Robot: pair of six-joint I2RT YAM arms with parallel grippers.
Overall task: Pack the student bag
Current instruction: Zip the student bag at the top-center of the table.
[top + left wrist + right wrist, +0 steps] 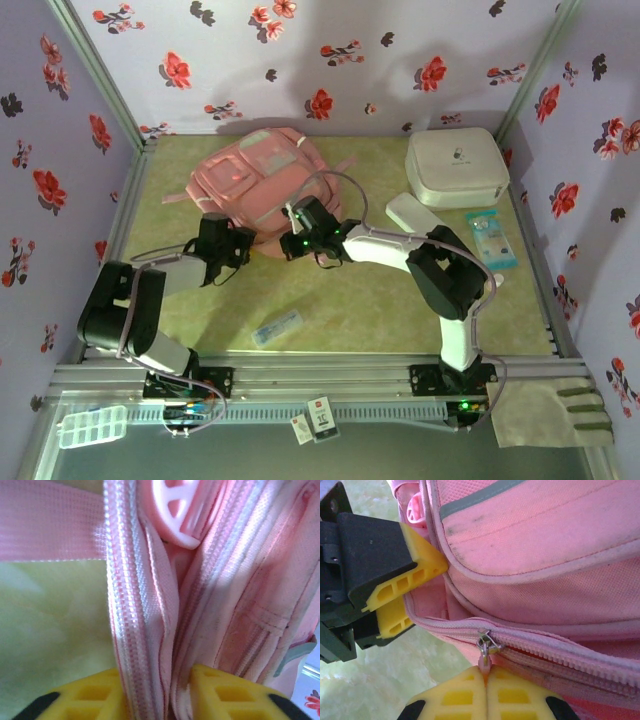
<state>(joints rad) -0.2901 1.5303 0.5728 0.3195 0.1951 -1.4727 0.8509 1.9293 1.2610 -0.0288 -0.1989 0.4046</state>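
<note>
Pink fabric student bag [258,182], one item, lying flat on the green counter [390,300] toward 11 o'clock of its centre, front pockets up. The white hard case [457,166] sits well apart at 2 o'clock. Left gripper [156,682]: yellow fingers narrowed onto a fold of zip-edged fabric at the bag's 7 o'clock rim, holding it. Right gripper [486,687]: fingers pressed together on the small metal zip pull [484,659] at the bag's 5 o'clock rim, with the slider [488,644] just above them. Zip track [580,664]: in the right wrist view its long axis runs from the slider toward 3 to 4 o'clock, and the two rows seem to part there with a darker gap between; whether the zip is fully closed toward 9 o'clock cannot be told. The left gripper stands at 9 to 10 o'clock of the slider, near it. Judgement: the opening step is in hand, nothing is packed yet, and the right arm's pull must follow that track line while the left anchors the cloth.
</note>
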